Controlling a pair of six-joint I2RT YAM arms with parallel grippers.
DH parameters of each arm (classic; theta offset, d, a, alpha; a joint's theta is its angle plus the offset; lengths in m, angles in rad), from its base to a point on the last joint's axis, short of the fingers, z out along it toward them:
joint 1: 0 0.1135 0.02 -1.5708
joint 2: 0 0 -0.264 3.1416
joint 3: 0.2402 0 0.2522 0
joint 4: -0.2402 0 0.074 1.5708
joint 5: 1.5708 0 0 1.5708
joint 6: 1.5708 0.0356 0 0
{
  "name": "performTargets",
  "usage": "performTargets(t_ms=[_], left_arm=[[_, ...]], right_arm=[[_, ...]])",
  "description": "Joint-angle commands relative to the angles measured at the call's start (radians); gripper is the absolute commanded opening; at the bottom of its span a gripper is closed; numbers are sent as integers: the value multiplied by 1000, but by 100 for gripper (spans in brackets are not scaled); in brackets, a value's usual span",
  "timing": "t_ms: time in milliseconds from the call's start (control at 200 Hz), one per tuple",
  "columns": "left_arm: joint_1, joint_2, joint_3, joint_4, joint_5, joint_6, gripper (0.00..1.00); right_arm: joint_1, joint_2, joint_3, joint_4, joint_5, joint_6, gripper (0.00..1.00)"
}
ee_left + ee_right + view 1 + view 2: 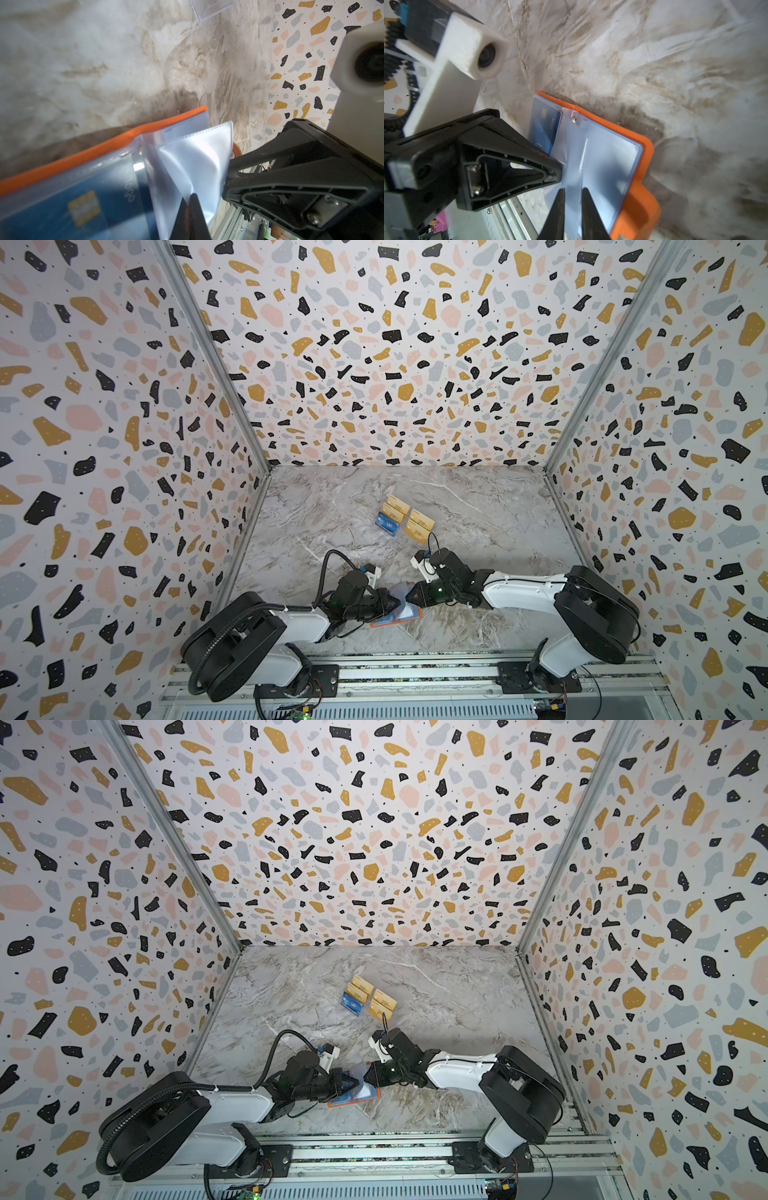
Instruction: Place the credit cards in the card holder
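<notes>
The orange card holder [390,621] [345,1102] lies open on the marble near the front rail, its clear sleeves fanned upward. A blue credit card [548,124] [93,197] sits inside one sleeve. My left gripper [397,601] [192,196] is shut on the edge of a raised clear sleeve [197,158]. My right gripper [411,597] [573,190] faces it from the other side, its jaws a narrow gap apart astride the same sleeve. Several gold credit cards [419,524] [362,986] and a blue one [390,524] stand at the table's middle.
The spare cards rest in a clear acrylic tiered rack [400,542] [209,10] behind the grippers. Patterned walls close in the marble table [498,510] on three sides. An aluminium rail [415,672] carrying both arm bases runs along the front.
</notes>
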Motion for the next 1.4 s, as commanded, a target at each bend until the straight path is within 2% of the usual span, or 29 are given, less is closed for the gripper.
performTargets(t_ms=[0, 556, 991, 1116, 1397], left_arm=[[5, -15, -13, 10, 13, 21, 0], [25, -77, -16, -66, 17, 57, 0], [26, -41, -8, -59, 28, 67, 0], [26, -36, -8, -48, 31, 61, 9], [27, -105, 6, -120, 20, 66, 45]], right_arm=[[-11, -13, -2, 0, -10, -13, 17], [-37, 15, -47, 62, -28, 8, 14], [-16, 40, -11, 88, -94, -15, 13], [-4, 43, -8, 99, -114, -18, 13], [2, 37, 7, 75, -116, -34, 13]])
